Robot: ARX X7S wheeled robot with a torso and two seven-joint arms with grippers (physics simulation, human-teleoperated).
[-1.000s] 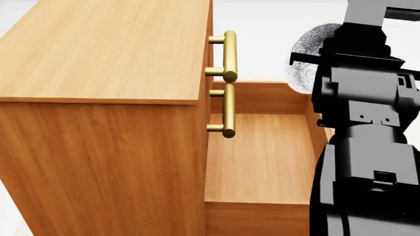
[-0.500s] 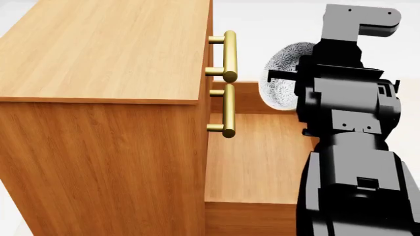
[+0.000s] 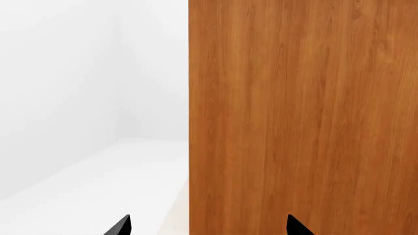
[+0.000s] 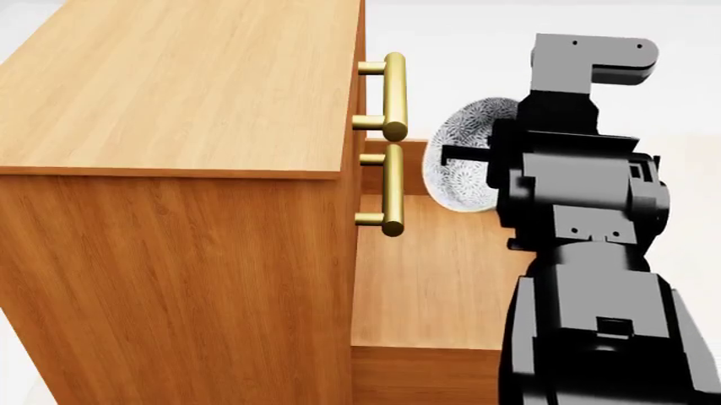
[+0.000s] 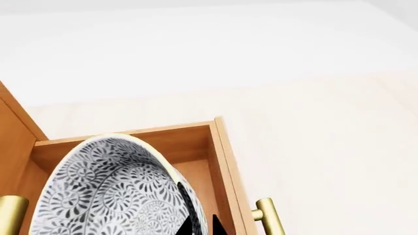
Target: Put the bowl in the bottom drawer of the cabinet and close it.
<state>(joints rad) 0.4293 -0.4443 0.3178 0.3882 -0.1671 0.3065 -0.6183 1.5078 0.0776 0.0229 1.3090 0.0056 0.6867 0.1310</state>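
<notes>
- Clamped on the rim of the small round white-grey bowl with the blue-grey speckled pattern (image 5: 111, 191), the right gripper (image 5: 199, 226) carries it tipped on edge; one dark finger shows against the inner wall, so the grip looks like a rim pinch.
- That bowl hangs above the honey-brown wooden bottom drawer (image 4: 445, 278), which stands pulled out and open, its brass bar handle (image 5: 271, 218) at the front.
- Holding it over the cavity suits lowering and release, I judge.
- Left gripper (image 3: 207, 227) tips stand apart, holding nothing, facing the side panel of the boxy honey-brown wood-grain cabinet (image 4: 169, 93), probably parked clear.
- Closing remains undone.
</notes>
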